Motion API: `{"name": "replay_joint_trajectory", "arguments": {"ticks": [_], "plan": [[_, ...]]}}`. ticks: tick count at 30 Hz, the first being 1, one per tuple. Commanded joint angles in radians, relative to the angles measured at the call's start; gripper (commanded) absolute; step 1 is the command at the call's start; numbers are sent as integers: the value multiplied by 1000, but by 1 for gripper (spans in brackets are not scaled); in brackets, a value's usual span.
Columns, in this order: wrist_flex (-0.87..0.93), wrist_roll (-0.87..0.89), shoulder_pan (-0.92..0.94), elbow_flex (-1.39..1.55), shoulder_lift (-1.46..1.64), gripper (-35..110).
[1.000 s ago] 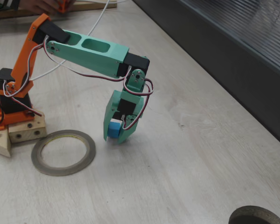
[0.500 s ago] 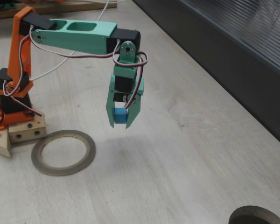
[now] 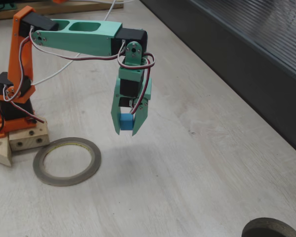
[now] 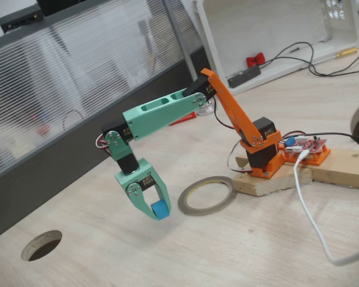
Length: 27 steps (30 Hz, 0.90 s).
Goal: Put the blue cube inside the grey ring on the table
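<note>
The blue cube [image 3: 126, 122] [image 4: 160, 210] hangs in the air above the table [image 3: 197, 163] [image 4: 227, 251], clamped between the green fingers of my gripper [image 3: 127, 126] [image 4: 157, 209], which is shut on it. The grey ring [image 3: 66, 161] [image 4: 207, 195] lies flat on the table near the arm's wooden base. In a fixed view [image 3: 127, 126] the gripper is above and to the right of the ring. In another fixed view [image 4: 157, 209] it is left of the ring, apart from it.
The orange arm base sits on wooden blocks [image 3: 19, 140] [image 4: 299, 173]. A dark ribbed wall panel [image 3: 246, 54] borders the table. A round hole in the table shows at the bottom right edge. A white cable [image 4: 311, 221] trails across the table.
The gripper rose off the table with the blue cube a second ago and turned upright. Over the last half second it has barely moved.
</note>
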Motion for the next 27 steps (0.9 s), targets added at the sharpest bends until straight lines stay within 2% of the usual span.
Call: {"name": "replay_joint_trajectory", "arguments": {"ticks": [1,8,17,27], "plan": [[11,17,112,-9,57,3],[11,17,291,-8,60,3],[9,17,428,-8,60,3],[11,17,451,-9,58,3]]}}
